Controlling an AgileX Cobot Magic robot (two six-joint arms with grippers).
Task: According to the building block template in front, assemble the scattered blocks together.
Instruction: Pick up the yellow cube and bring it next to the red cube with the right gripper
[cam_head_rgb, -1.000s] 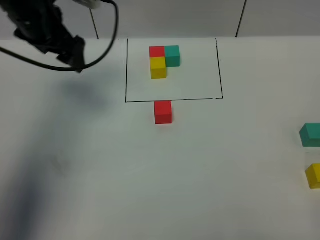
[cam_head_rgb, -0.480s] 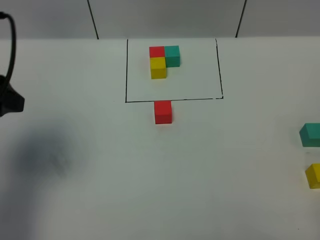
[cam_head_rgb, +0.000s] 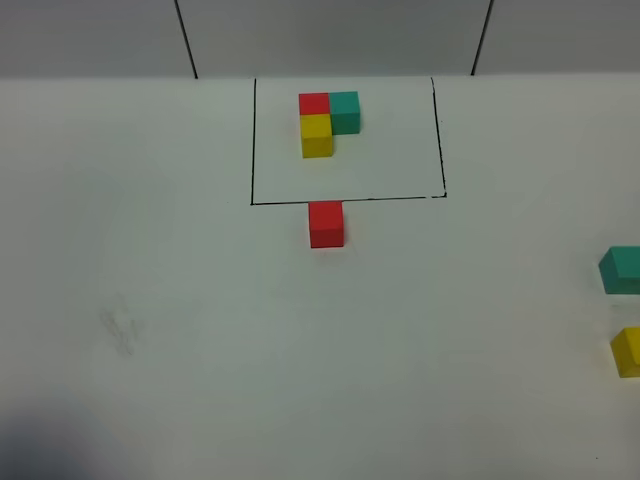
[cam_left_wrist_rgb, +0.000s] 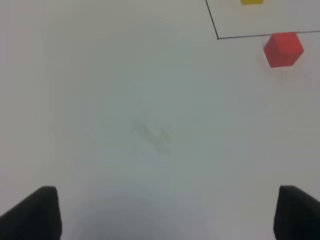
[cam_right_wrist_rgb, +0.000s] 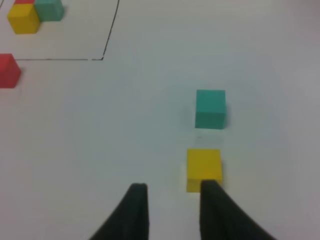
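High view of a plain white tabletop (cam_head_rgb: 200, 320); at the far middle sits the building block template (cam_head_rgb: 328, 118), three small cubes joined in an L, red at the corner, teal beside it, yellow on the near side; a thin black drawn rectangle (cam_head_rgb: 390, 198) frames it. A small solid red cube (cam_head_rgb: 326, 223) sits just outside the rectangle's near line; a small solid teal cube (cam_head_rgb: 622, 270) and a small solid yellow cube (cam_head_rgb: 628, 351) lie at the right edge, well apart from the red one, both partly cut off by the view, the teal farther back, near each other but not touching. From the left wrist, the left gripper (cam_left_wrist_rgb: 169, 200) has its two dark fingertips spread wide over bare tabletop, holding nothing. From the right wrist, the right gripper (cam_right_wrist_rgb: 172, 192) shows a moderate empty gap between its fingers; the yellow cube sits just ahead of one finger, whose tip overlaps the cube's near edge; contact cannot be told.
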